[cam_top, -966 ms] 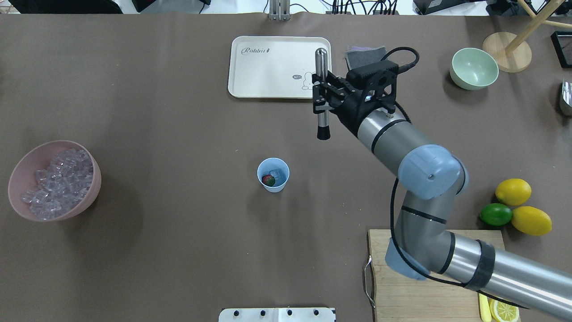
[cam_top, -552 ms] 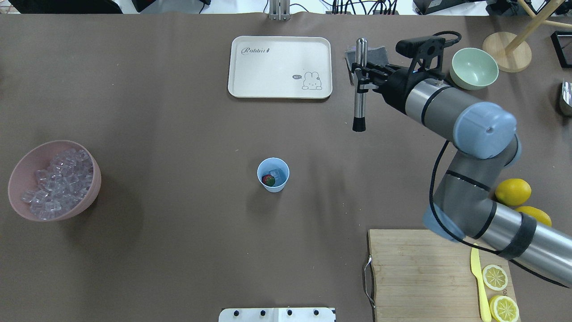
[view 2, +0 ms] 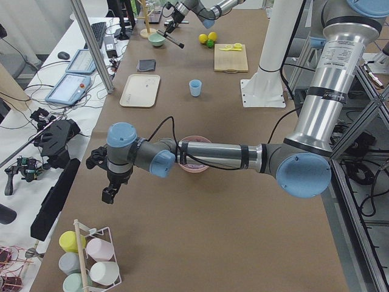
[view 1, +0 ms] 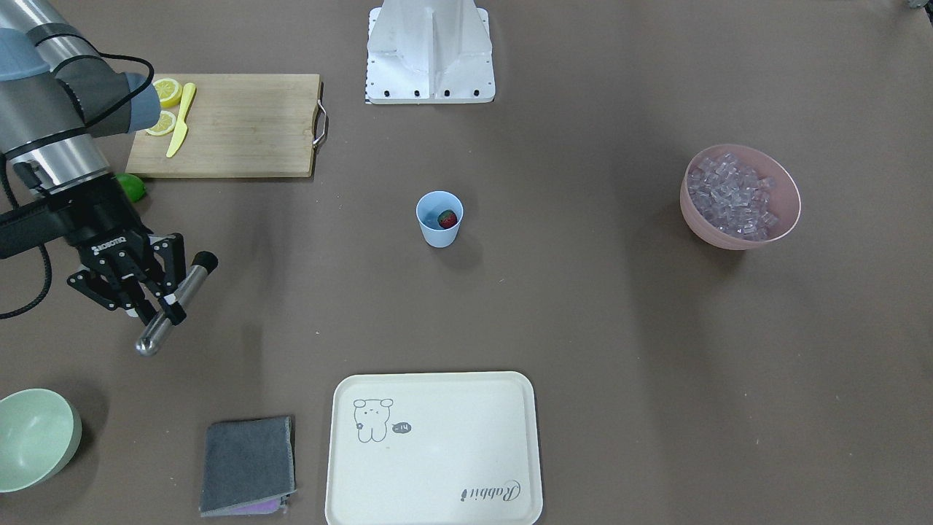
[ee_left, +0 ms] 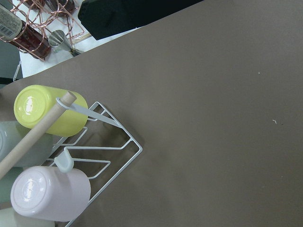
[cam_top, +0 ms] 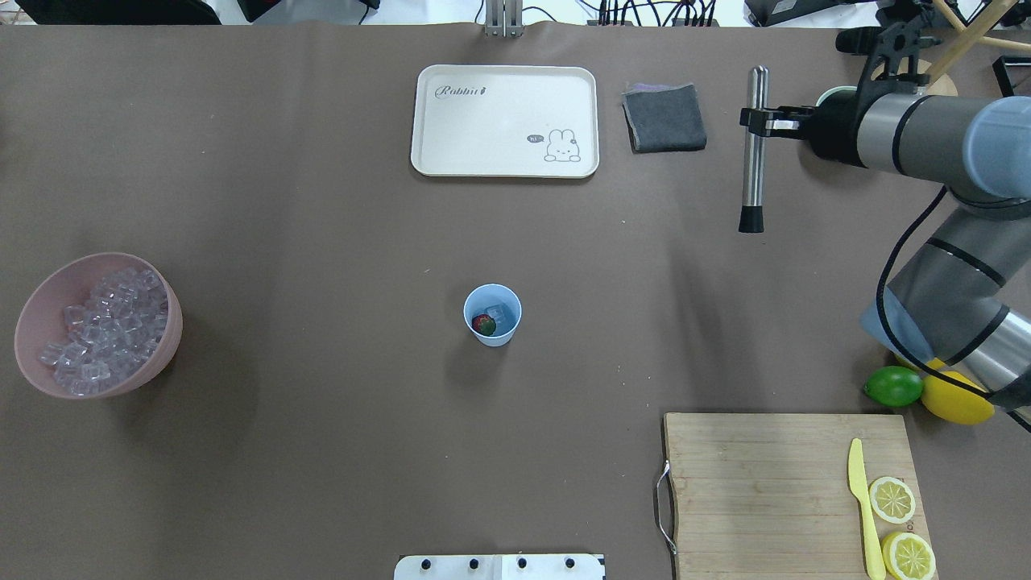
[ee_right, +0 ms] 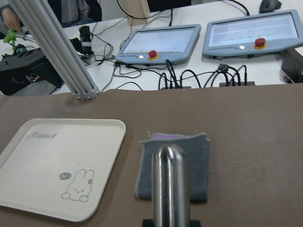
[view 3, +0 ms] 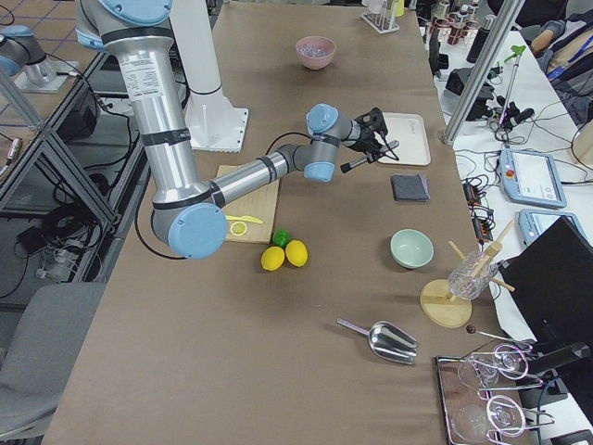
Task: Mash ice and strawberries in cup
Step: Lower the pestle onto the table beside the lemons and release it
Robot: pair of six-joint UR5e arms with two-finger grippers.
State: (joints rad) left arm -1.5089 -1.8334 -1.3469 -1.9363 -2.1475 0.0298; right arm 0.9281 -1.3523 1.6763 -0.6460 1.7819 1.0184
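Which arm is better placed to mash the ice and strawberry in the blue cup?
The right. Its fingers are shut on the metal muddler, raised above the table to the cup's right. The left arm reaches past the pink bowl, away from the cup.

— How much room is there around the cup (cam_top: pixel 492 315)?
— Bare table on every side. It stands alone mid-table, its mouth uncovered.
— What's nearest?
— The tray (cam_top: pixel 483 137) at the far edge, the cutting board (cam_top: pixel 765 483) near right and the pink bowl (cam_top: pixel 173 322) far left, all well apart from it.
— Anything in the air?
— The right arm (cam_top: pixel 926 141), far right. Its right gripper (cam_top: pixel 755 121) is clamped on a metal rod (cam_top: pixel 752 185) beside the grey cloth (cam_top: pixel 664 118).
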